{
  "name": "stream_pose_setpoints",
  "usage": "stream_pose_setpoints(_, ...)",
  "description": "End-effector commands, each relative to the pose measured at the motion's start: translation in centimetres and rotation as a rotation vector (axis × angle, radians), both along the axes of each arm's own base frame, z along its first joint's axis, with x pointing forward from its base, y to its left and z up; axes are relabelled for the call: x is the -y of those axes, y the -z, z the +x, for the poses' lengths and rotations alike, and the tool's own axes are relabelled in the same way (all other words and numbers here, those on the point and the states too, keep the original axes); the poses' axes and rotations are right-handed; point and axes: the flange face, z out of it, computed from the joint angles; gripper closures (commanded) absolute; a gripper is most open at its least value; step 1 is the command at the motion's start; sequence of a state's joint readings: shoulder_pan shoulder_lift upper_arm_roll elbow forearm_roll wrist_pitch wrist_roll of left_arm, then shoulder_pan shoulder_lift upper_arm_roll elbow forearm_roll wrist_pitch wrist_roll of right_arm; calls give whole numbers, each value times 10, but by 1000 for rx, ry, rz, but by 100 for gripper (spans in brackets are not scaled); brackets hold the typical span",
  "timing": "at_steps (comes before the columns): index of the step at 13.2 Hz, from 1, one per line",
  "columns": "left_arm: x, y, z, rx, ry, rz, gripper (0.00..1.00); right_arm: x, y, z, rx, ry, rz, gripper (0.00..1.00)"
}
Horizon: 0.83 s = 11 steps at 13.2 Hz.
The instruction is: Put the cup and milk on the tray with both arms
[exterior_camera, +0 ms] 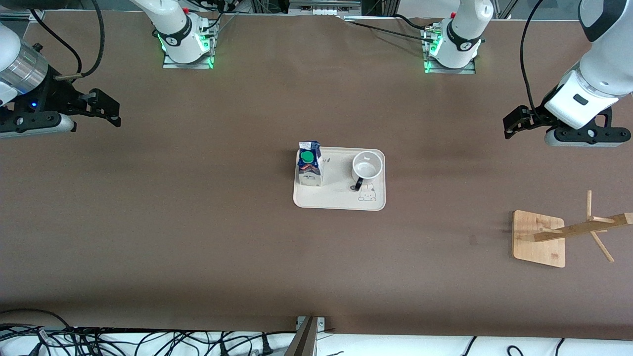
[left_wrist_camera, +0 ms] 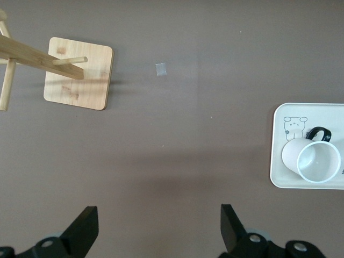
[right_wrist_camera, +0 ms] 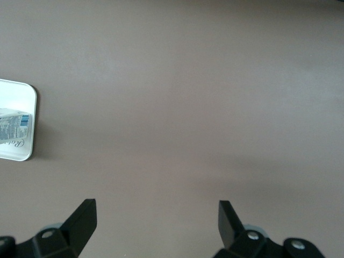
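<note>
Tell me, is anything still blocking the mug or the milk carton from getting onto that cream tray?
Nothing visible does. The mug and the milk carton both stand upright on the tray already. The left gripper and right gripper hang open over bare table.

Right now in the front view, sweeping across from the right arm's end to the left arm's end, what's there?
Right hand, open → blue-and-white milk carton with green cap → white mug with black handle, both on the cream tray → left hand, open → wooden rack.
</note>
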<state>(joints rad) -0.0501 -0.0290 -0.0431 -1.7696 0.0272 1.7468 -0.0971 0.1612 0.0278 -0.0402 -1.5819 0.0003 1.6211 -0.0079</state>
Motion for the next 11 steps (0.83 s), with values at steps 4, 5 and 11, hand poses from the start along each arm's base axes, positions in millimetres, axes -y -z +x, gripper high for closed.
stream_pose_setpoints(4, 0, -6, 7, -5, 8, 11, 0, -1, -5, 2, 10, 3, -8, 0)
stream_pose_setpoints(5, 1, -6, 7, -5, 8, 11, 0, -2, -5, 2, 9, 3, -4, 0)
stream_pose_setpoints(11, 15, -14, 14, -5, 17, 9, 0, -2, -4, 2, 11, 3, -5, 0)
